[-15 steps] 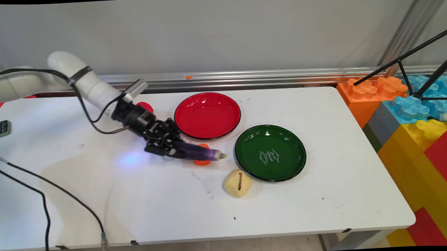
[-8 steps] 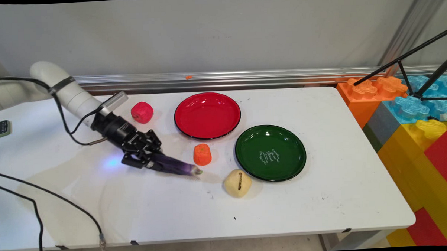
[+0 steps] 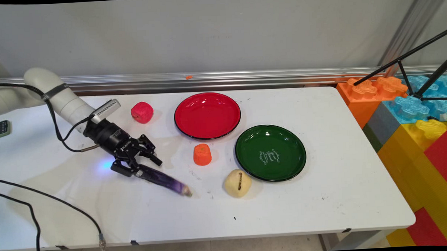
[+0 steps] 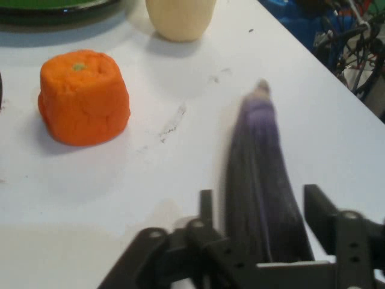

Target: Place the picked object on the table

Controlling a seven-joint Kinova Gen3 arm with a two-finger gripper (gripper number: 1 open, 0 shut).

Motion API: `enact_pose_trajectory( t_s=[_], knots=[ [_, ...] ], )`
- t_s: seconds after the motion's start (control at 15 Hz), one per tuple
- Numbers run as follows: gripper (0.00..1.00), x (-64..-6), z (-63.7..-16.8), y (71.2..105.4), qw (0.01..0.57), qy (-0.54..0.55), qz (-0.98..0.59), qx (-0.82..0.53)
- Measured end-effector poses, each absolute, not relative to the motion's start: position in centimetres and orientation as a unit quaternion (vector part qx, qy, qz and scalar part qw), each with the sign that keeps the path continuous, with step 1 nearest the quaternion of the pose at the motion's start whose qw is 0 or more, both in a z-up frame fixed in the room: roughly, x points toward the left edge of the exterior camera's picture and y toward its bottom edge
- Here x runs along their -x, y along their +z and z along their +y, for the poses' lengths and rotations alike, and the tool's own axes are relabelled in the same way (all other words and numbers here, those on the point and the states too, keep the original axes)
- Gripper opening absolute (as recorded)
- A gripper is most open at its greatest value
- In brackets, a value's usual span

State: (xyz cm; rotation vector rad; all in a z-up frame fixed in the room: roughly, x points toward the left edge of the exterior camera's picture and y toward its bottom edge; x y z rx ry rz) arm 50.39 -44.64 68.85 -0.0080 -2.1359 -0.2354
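- two plates on the desk: one red plate (image 3: 207,115) toward the far edge, one green plate (image 3: 270,152) nearer the right edge
- one purple eggplant (image 3: 164,179), long and skinny, out toward the near edge
- one orange toy fruit (image 3: 202,154), about mid-desk
- one red apple-looking toy (image 3: 141,112) near the far edge
- one pale yellow lumpy piece (image 3: 237,183), just beside the green plate
- so four toy foods in all, plus the two plates
- one arm, one black gripper (image 3: 147,167)
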Motion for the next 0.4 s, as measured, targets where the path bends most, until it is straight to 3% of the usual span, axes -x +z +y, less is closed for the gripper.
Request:
enact_pose_trajectory(
  t_s=[0.4],
  knots=[
    [1.00,-50.94,-44.55,69.07,0.482,-0.094,-0.871,-0.001]
  ],
)
